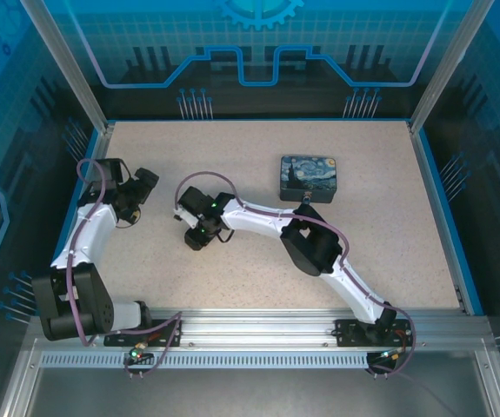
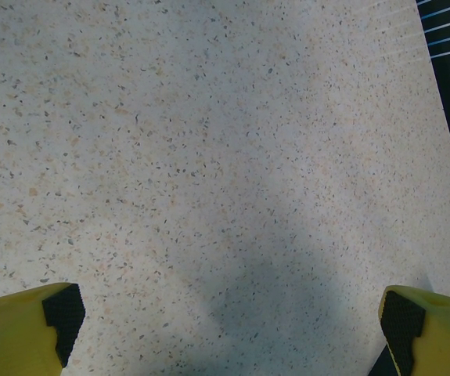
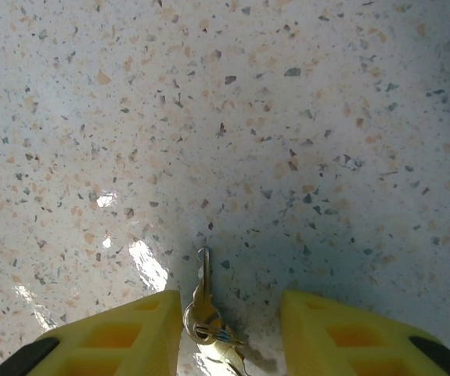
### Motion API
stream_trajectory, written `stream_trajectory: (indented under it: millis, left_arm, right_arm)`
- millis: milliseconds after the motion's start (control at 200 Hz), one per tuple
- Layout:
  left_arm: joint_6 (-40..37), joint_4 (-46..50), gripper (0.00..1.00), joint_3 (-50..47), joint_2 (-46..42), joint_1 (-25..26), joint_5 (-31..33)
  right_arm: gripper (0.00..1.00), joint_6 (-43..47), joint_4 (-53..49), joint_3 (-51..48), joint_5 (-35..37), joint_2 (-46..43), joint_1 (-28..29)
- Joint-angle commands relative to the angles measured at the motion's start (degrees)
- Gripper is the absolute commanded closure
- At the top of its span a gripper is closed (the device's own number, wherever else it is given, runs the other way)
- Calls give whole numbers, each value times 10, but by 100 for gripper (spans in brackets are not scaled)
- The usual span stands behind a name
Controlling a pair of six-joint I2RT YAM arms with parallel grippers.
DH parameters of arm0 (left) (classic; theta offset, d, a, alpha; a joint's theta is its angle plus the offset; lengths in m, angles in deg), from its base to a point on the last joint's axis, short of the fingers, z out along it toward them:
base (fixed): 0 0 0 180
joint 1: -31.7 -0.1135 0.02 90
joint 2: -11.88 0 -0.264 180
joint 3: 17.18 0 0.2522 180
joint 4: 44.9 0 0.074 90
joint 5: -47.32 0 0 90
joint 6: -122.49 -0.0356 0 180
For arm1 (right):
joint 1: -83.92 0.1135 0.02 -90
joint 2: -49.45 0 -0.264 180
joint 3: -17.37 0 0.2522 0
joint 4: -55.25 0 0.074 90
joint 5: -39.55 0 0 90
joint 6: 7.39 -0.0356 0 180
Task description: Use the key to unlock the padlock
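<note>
The key (image 3: 202, 278) is a thin silvery piece on a small ring with a second key. It lies flat on the speckled table between my right gripper's (image 3: 228, 333) yellow fingers (image 3: 123, 337), close to the left one. The jaws stand apart around it and do not pinch it. From above, the right gripper (image 1: 196, 239) points down at mid-table. My left gripper (image 2: 232, 317) is wide open over bare tabletop, at the left side (image 1: 126, 213). A tiny dark item (image 1: 306, 201) lies at the painted box's front edge; I cannot tell whether it is the padlock.
The flat box painted with Starry Night (image 1: 310, 176) stands at the back, right of centre. The right arm's elbow (image 1: 310, 248) hangs over the middle of the table. A blue rim (image 1: 441, 200) bounds the table at the right.
</note>
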Motion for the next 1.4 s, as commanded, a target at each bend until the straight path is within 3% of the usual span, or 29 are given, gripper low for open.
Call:
stream_trajectory:
  millis: [0,440,530,735,975,1181,1396]
  left_arm:
    - [-11,0,1,3,5,-6,-16]
    - [-17,6,1,6,6,-6,-13]
    - [-21,8,1,10,8,-5,-17]
    - [-35,9,1,7,10,-6,-34]
    - [-41,-9,1,-22,-7,5,-90]
    - [-30,-75,1,-76,-37,99,-133]
    - [13,-264,1,-135,-31,238,-155]
  right_arm:
    - [63,2,-30,-24,-7,-11,19]
    - [73,3,-24,-44,-2,-35,28]
    - [78,2,-23,-43,-3,-35,28]
    - [100,-6,-17,-48,-1,-37,24]
    - [100,-29,34,-140,-17,-136,-15]
    - [100,-51,83,-265,-29,-247,-74]
    - [100,-96,132,-402,-76,-371,-159]
